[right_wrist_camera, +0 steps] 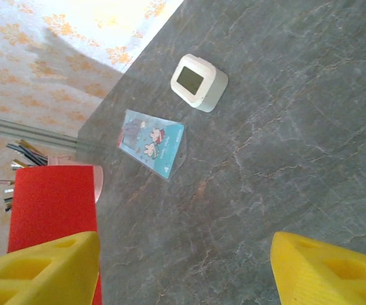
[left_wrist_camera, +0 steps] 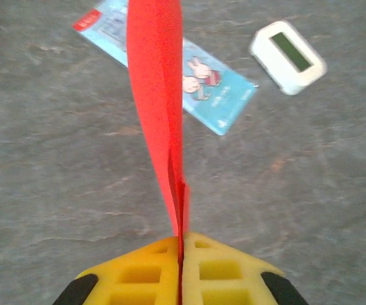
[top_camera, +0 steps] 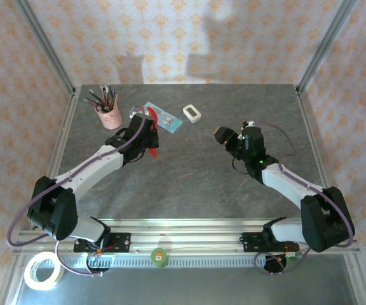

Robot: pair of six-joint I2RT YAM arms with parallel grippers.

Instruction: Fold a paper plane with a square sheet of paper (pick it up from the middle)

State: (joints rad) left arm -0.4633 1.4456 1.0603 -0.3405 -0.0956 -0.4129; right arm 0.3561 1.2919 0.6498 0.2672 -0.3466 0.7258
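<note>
As seen from the top external camera, the left gripper (top_camera: 149, 140) sits left of centre in the frame. It is clamped on the folded red paper (top_camera: 152, 150), which is held off the grey table (top_camera: 189, 190). The right gripper (top_camera: 225, 135) stands right of centre, well apart from the paper, with its yellow tips turned toward it. A pink pen cup (top_camera: 108, 115), a light blue card (top_camera: 162, 118) and a white block (top_camera: 192, 113) lie across the upper part of the frame.

Left wrist view: the yellow fingers (left_wrist_camera: 138, 273) meet at bottom centre, pressed together on the paper (left_wrist_camera: 157, 95). The paper runs edge-on up the frame, its layers parting slightly above the grip. The card (left_wrist_camera: 216, 89) and block (left_wrist_camera: 289, 56) lie beyond.

Right wrist view: the two yellow fingers (right_wrist_camera: 43, 267) occupy the lower corners, spread wide with nothing between them. The paper (right_wrist_camera: 53, 203) shows broadside at lower left, in front of the cup (right_wrist_camera: 98, 181). Whether it touches the finger cannot be judged from this view.

Assessment: the step appears to be a handover or a crease made in the air. The right gripper should approach square to the paper's face and close on the free edge, clear of the left grip. The left clamp should not loosen until that hold is firm. A skewed approach risks buckling the thin paper.
</note>
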